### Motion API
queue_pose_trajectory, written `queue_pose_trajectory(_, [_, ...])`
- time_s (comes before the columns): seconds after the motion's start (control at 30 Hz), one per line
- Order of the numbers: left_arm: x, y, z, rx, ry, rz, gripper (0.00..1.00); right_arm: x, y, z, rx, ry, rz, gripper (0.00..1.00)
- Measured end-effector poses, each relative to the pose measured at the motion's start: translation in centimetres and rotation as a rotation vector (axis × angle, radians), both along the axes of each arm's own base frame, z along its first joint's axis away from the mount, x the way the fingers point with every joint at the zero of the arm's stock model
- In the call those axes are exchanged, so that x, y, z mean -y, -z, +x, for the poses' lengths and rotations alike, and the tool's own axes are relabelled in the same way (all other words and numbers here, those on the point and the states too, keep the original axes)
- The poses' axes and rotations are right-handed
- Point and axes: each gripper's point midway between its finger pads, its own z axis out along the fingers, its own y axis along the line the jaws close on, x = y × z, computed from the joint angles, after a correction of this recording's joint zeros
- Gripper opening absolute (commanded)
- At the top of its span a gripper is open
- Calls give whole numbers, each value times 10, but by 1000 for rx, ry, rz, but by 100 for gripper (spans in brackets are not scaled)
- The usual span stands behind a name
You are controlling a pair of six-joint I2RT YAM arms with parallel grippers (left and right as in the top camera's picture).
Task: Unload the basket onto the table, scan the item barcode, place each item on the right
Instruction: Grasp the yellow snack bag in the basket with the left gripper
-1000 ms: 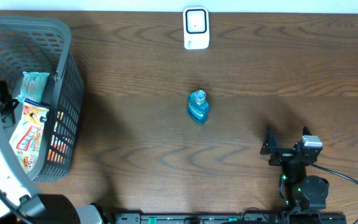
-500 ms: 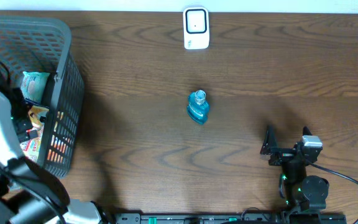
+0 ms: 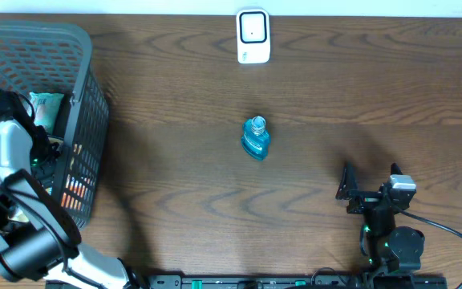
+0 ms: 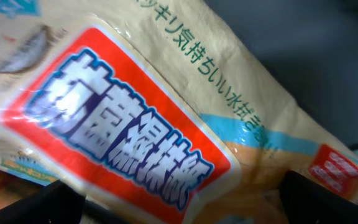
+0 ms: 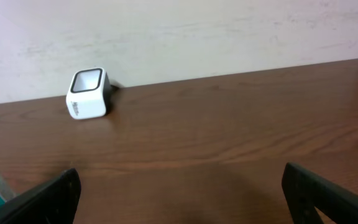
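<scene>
Cream packet (image 4: pixel 135 124), blue-edged white lettering on red, beneath spread left end effector (image 4: pixel 185 202); right end effector (image 5: pixel 182 196) spread.

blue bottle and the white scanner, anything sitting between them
Nothing: the overhead view shows only bare table between the blue bottle and the white scanner.

Your dark brown wooden table (image 3: pixel 175 96) shows smooth grain with a slight sheen. The grey mesh basket (image 3: pixel 46 32) looks like matt moulded plastic. The cream pouch with the red label (image 4: pixel 135 124) is glossy, crinkled plastic film. The small blue bottle (image 3: pixel 255 140) is translucent plastic, and the white box-shaped scanner (image 3: pixel 253 50) is smooth plastic.
</scene>
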Motion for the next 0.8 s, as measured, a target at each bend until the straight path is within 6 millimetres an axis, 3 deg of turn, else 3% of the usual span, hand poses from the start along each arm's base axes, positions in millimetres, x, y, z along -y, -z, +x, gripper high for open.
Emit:
queue_pose_trajectory(0.07, [-3, 9, -1, -21, -3, 3, 96, 0, 0, 0, 0, 0, 0, 99])
queue_pose_trajectory(0.1, [-3, 12, -1, -29, -4, 1, 87, 0, 0, 0, 0, 0, 0, 99])
queue_pose_trajectory(0.17, [-3, 17, -3, -48, -1, -3, 60, 0, 0, 0, 0, 0, 0, 99])
queue_pose_trajectory(0.27, [-5, 20, -4, -73, 37, 3, 8, 0, 0, 0, 0, 0, 0, 99])
queue_pose_trajectory(0.6, [-13, 17, 8, -132, 235, 60, 7, 0, 0, 0, 0, 0, 0, 99])
queue_pose_trajectory(0.73, [-6, 8, 18, -74, 308, 34, 7, 0, 0, 0, 0, 0, 0, 99])
queue_pose_trajectory(0.8, [-1, -8, 23, -25, 339, 40, 7, 0, 0, 0, 0, 0, 0, 99])
